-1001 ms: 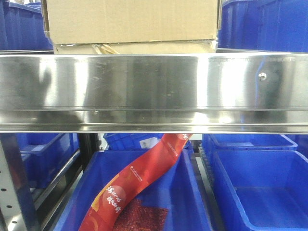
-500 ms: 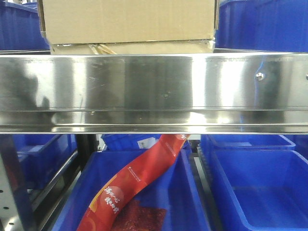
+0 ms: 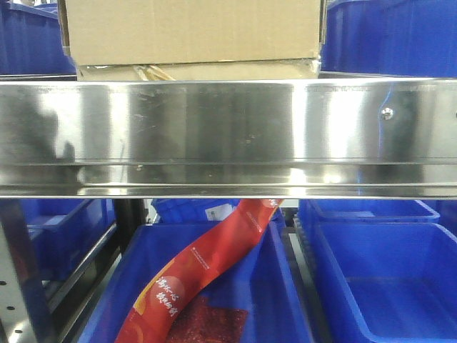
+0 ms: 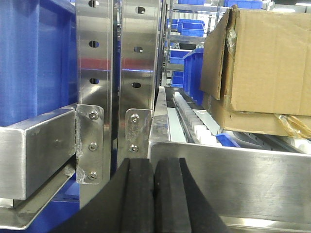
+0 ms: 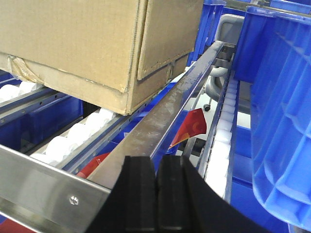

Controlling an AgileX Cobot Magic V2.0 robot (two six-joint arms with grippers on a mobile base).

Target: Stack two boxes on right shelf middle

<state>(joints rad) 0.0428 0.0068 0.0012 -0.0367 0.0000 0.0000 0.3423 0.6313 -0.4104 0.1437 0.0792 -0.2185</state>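
The big brown box (image 3: pixel 189 28) rests on top of the thin flat box (image 3: pixel 214 71), both on the right shelf behind its shiny steel front rail (image 3: pixel 228 128). The left wrist view has the big box (image 4: pixel 272 58) and the flat box (image 4: pixel 243 119) at the right, beyond the rail (image 4: pixel 233 179). My left gripper (image 4: pixel 154 167) is shut and empty, just in front of that rail. In the right wrist view the big box (image 5: pixel 87 34) sits over the flat box (image 5: pixel 97 94) on white rollers. My right gripper (image 5: pixel 158 167) is shut and empty, near the rail (image 5: pixel 43 182), apart from the boxes.
Blue plastic bins (image 3: pixel 385 36) flank the boxes, and more (image 3: pixel 385 279) stand on the level below. A red printed packet (image 3: pixel 207 264) lies in the lower middle bin. Perforated steel uprights (image 4: pixel 97 73) stand left of my left gripper. A large blue bin (image 5: pixel 282 107) is close on my right.
The front view has swayed a few pixels sideways. The stacked boxes keep their place on the shelf.
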